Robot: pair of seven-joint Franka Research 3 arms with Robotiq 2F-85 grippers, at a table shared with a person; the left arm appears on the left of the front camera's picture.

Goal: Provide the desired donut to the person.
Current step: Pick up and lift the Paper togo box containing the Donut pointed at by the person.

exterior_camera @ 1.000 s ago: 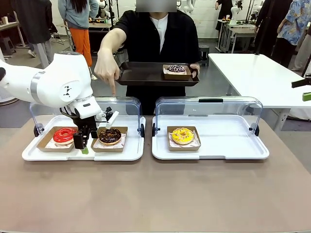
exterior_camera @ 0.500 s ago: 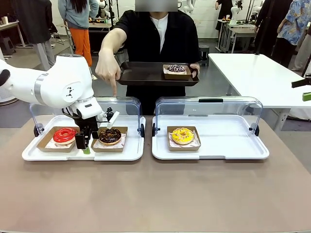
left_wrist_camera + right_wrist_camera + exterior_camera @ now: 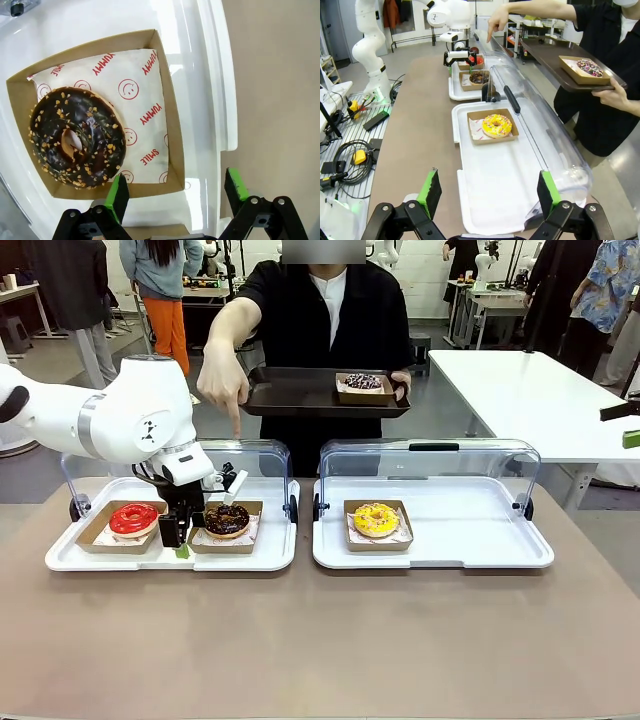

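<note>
Left hand (image 3: pixel 177 187) released; I'm hovering low over the white tray (image 3: pixel 62 556), one finger at the chocolate donut (image 3: pixel 76 136) box (image 3: pixel 173 131) edge, the other past the tray rim. The person (image 3: pixel 330 320) points a hand (image 3: pixel 222 388) down toward it. My right hand (image 3: pixel 487 192) is released too, well apart.

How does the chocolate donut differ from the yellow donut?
The chocolate donut has dark icing with nut bits; the yellow donut has yellow icing with coloured sprinkles. The chocolate donut shares the left tray with a red donut; the yellow donut sits alone in the right tray. The open left gripper is right by the chocolate donut, away from the yellow donut. Both lie on printed paper in brown card boxes.
</note>
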